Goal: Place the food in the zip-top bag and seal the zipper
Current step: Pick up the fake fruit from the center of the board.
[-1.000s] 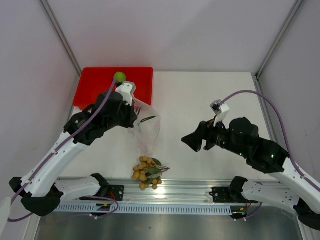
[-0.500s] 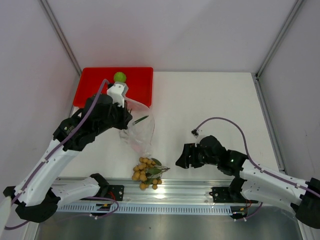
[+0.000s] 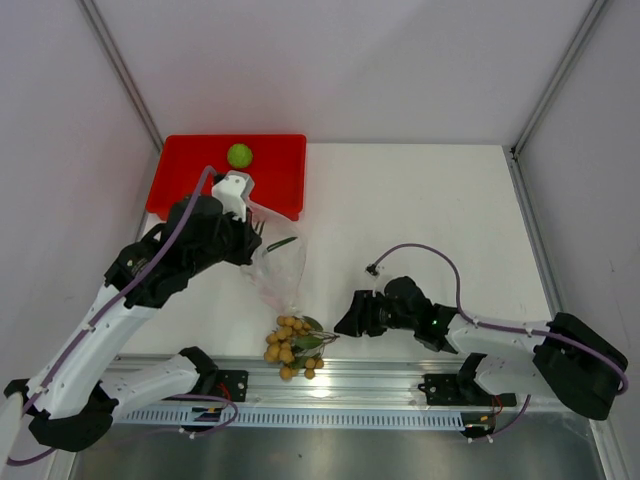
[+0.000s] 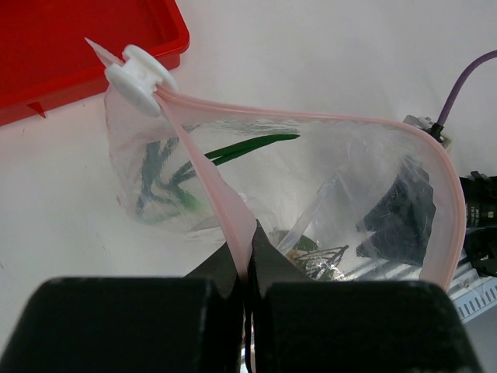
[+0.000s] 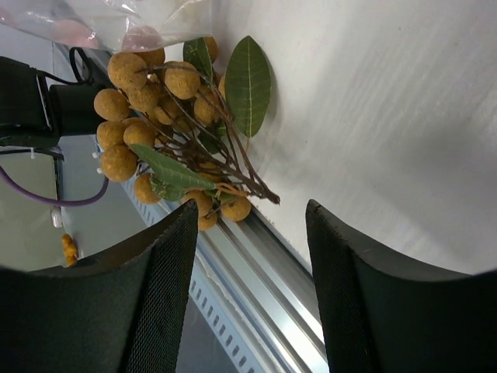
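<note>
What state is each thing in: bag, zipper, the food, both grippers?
Bag: mouth gaping, held by its rim.
Zipper: unsealed, slider at one end.
Sprig: inside the bag.
Lime: on the red tray, outside the bag.
Bunch: on the table, outside the bag.
Left gripper: shut on the zipper.
Right gripper: open, empty, facing the bunch.

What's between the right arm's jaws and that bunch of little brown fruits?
Nothing; the right wrist view shows only bare tabletop before the fruit bunch.
</note>
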